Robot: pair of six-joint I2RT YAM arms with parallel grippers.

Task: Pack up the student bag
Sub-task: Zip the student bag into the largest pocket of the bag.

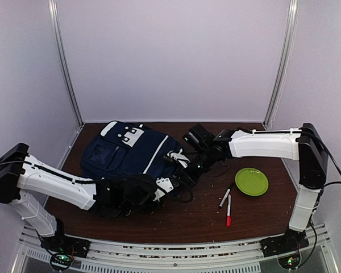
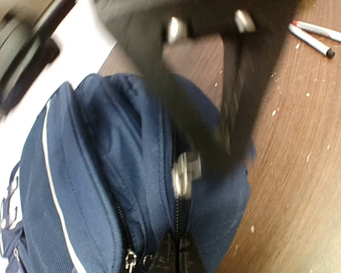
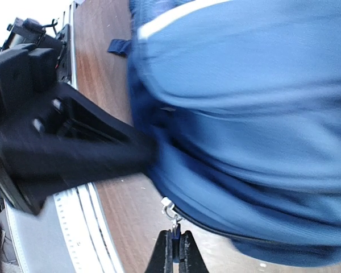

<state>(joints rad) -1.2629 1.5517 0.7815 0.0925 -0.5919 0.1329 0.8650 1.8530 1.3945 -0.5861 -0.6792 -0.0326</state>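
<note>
The student bag [image 1: 128, 152] is a navy backpack with a white stripe, lying at the middle left of the table. My left gripper [image 1: 168, 185] is at its near right end. In the left wrist view the left gripper [image 2: 179, 257] is shut on the bag's zipper seam, just below a silver slider [image 2: 186, 170]. My right gripper [image 1: 184, 170] reaches in from the right. In the right wrist view the right gripper [image 3: 175, 255] is shut on a zipper pull [image 3: 170, 211] at the edge of the blue fabric [image 3: 250, 125].
A green plate [image 1: 251, 181] sits right of the bag. A white marker [image 1: 224, 198] and a red pen [image 1: 228, 211] lie in front of it; both pens [image 2: 314, 41] show in the left wrist view. Crumbs dot the brown table [image 1: 204, 219].
</note>
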